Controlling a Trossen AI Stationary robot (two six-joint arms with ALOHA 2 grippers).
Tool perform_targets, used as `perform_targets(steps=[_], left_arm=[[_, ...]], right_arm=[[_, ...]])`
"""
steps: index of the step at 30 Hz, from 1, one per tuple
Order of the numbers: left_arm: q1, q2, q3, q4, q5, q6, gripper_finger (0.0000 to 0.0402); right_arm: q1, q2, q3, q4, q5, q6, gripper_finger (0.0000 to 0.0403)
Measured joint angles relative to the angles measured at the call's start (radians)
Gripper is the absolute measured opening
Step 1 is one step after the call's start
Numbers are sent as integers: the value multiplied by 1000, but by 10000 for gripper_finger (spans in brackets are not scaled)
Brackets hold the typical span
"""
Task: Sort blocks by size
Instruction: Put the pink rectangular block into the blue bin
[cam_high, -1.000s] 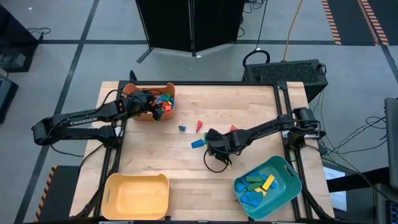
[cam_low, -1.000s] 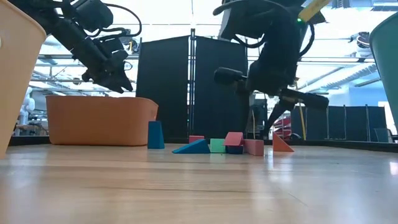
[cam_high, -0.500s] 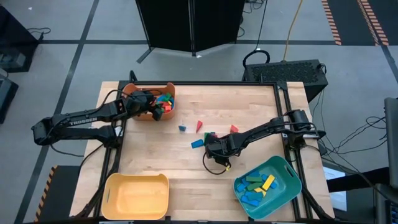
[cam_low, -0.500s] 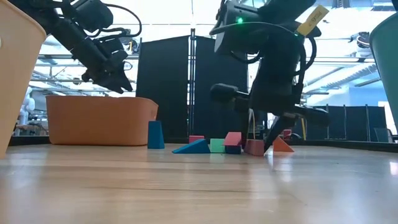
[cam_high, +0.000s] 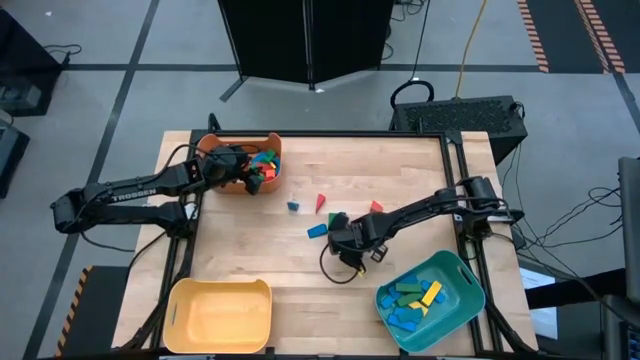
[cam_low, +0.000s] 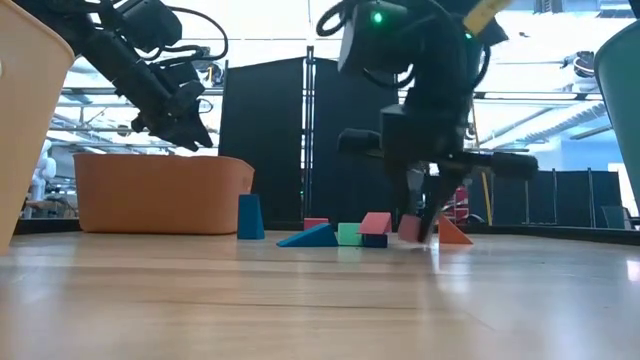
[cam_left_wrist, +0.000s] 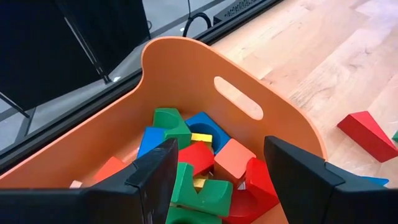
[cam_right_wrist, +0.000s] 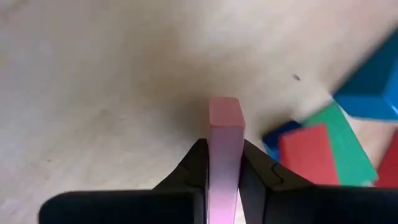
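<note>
1. So the thin pink wooden bar block sits pinched between the right gripper's closed-in fingers, low over the table beside the loose block cluster, probably for lifting.
2. Left gripper hangs wide open and empty over the orange plastic bin, apparently waiting.

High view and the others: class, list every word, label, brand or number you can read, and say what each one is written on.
"TROSSEN": white letters along the left arm, read in the high view.
A yellow tag near the top of the right arm in the low view: any writing on it is too small to read.
The blocks, the bins and the table show no writing.
</note>
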Motion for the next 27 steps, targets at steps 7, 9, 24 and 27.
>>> perform_targets(steps=[7, 9, 24, 27], left_arm=[[0, 0, 0, 1, 10, -1, 239], [0, 0, 0, 2, 11, 0, 239], [0, 0, 0, 40, 13, -1, 239], [0, 0, 0, 63, 14, -1, 239]], right_arm=[[-3, -68, 61, -112, 10, 167, 36], [-2, -112, 62, -128, 9, 217, 36], [43, -538, 62, -364, 8, 704, 38], [70, -588, 62, -408, -19, 822, 38]])
